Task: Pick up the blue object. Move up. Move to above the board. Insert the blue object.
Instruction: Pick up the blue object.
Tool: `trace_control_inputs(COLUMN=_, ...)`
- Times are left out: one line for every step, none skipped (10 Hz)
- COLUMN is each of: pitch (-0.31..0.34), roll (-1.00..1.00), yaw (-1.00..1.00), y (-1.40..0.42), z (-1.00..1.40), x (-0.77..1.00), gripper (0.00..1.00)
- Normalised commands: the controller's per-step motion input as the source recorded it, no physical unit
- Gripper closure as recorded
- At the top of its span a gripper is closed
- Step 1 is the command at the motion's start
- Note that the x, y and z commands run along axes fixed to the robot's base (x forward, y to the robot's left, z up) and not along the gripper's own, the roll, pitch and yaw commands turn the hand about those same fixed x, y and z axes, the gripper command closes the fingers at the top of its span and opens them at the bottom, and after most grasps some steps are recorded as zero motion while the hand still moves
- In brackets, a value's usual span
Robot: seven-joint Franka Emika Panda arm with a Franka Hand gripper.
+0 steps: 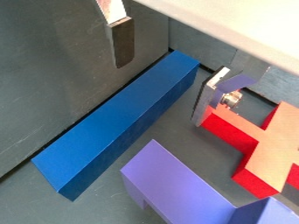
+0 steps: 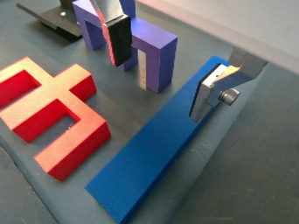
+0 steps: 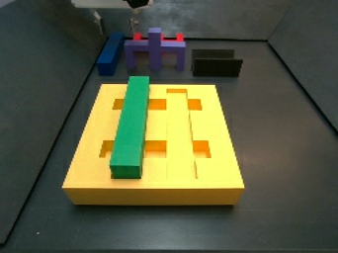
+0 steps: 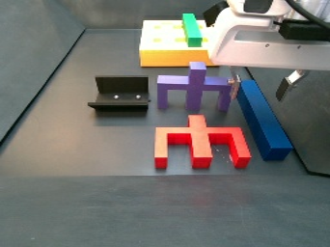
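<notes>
No readable text, labels, brands, numbers or signs on anything in view.
</notes>
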Motion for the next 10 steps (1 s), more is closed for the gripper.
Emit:
trace_control_inputs(pitch=-0.044, roll=0.06, yaw=0.17, y=-0.08, z=-0.46, x=0.0, gripper=0.0)
trace_control_inputs(pitch=-0.036, roll=0.09, yaw=0.16, y=0.0, z=-0.51, x=0.0, gripper=0.0)
trace_control_inputs(pitch=-0.017, roll=0.11, yaw=0.11, y=-0.01, z=-0.43, x=0.0, gripper=0.0)
trace_control_inputs(pitch=-0.026, roll=0.09, yaw=0.03, y=-0.06, z=-0.35, x=0.0, gripper=0.0)
trace_control_inputs(pitch=-0.031, roll=0.09, yaw=0.0, y=-0.08, z=-0.34, x=0.0, gripper=0.0)
trace_control_inputs(pitch=-0.039, roll=0.08, yaw=0.0, y=-0.12, z=-0.32, x=-0.01, gripper=0.0)
trace_control_inputs(pitch=-0.026, roll=0.07, yaw=0.0, y=-0.06, z=-0.29, x=0.0, gripper=0.0)
trace_control_inputs(pitch=-0.024, roll=0.08, yaw=0.0, y=0.0, z=-0.29, x=-0.05, gripper=0.0)
trace_control_inputs(pitch=-0.009, roll=0.07, yaw=0.0, y=0.0, z=-0.27, x=-0.05, gripper=0.0)
trace_control_inputs(pitch=0.0, roll=0.0, yaw=0.0, y=0.01, z=-0.05, x=0.0, gripper=0.0)
